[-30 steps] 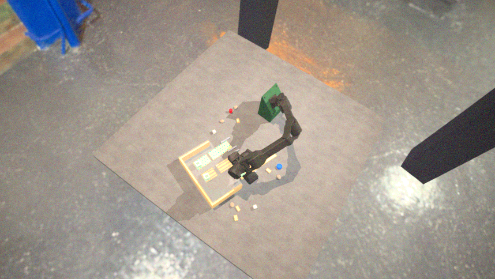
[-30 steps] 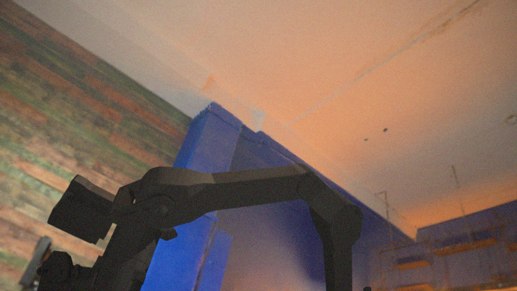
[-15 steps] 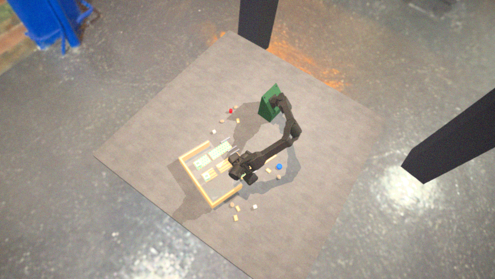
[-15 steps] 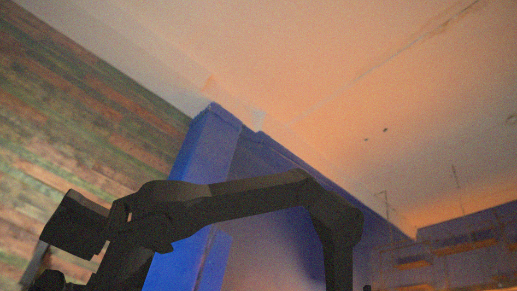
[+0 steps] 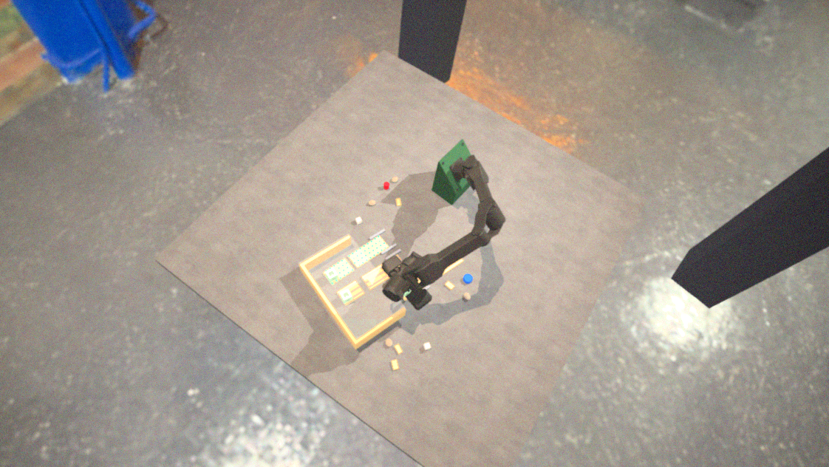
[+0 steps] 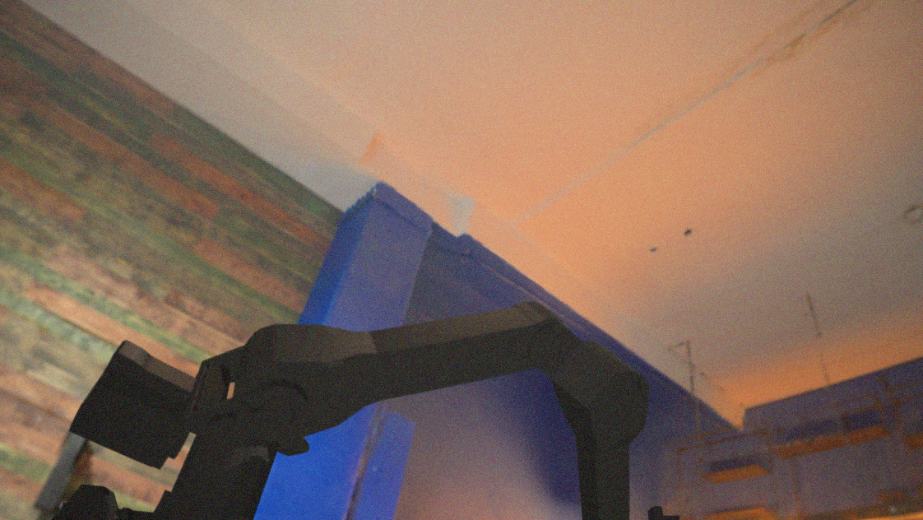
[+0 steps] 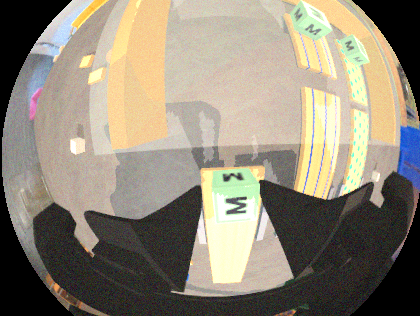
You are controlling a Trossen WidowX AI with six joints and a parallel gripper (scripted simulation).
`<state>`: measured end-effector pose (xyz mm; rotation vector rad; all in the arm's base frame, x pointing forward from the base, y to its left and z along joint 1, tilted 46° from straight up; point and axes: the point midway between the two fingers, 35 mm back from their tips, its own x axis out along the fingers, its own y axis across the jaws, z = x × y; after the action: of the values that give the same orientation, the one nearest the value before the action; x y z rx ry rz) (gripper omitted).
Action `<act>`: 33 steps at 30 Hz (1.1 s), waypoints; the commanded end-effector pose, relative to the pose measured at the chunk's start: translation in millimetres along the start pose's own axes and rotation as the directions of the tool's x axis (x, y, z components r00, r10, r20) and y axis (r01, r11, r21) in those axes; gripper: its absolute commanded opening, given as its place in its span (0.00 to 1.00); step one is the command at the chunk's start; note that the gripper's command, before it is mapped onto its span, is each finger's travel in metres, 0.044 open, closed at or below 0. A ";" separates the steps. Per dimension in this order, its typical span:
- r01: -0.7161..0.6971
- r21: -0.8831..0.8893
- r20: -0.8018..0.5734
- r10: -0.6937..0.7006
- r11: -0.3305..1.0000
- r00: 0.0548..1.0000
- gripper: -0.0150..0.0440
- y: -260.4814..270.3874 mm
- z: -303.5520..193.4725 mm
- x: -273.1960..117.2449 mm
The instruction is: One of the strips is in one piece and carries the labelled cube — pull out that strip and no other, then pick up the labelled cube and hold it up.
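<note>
Seen from the wrist, the claw is about half open, its two black fingertips standing either side of the M cube at the far end of the plain strip. The fingertips line up roughly with the strip's edges, and a narrow gap seems to show between the cube and the fingertip towards nine o'clock; whether either fingertip presses on cube or strip, I cannot tell. The cube sits upright on the strip, which runs from it towards six o'clock in one visible length. Towards one o'clock lies a blue-lined strip in two pieces with a gap between them, and beyond it a dotted strip, also split; each has its own M cube, the lined one's and the dotted one's, on its far piece. From above, the wooden frame lies towards eight o'clock of the claw on the bench, and the blue disc towards three o'clock. The arm reaches over from its green mount at one o'clock.
</note>
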<state>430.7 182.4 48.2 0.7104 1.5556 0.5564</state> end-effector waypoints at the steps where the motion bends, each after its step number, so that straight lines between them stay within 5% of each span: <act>1: 0.000 0.000 0.000 0.000 1.000 1.000 0.54 0.0 0.0 0.0; 10: 0.000 0.000 0.000 0.000 1.000 1.000 0.44 0.0 0.0 0.0; 15: 0.001 0.001 0.000 -0.001 1.000 1.000 0.25 -2.7 -4.3 -4.5; 33: 0.005 0.009 -0.007 -0.005 1.000 1.000 0.25 -28.8 -53.0 -42.8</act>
<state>382.5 135.0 63.1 0.7135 1.5598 0.5423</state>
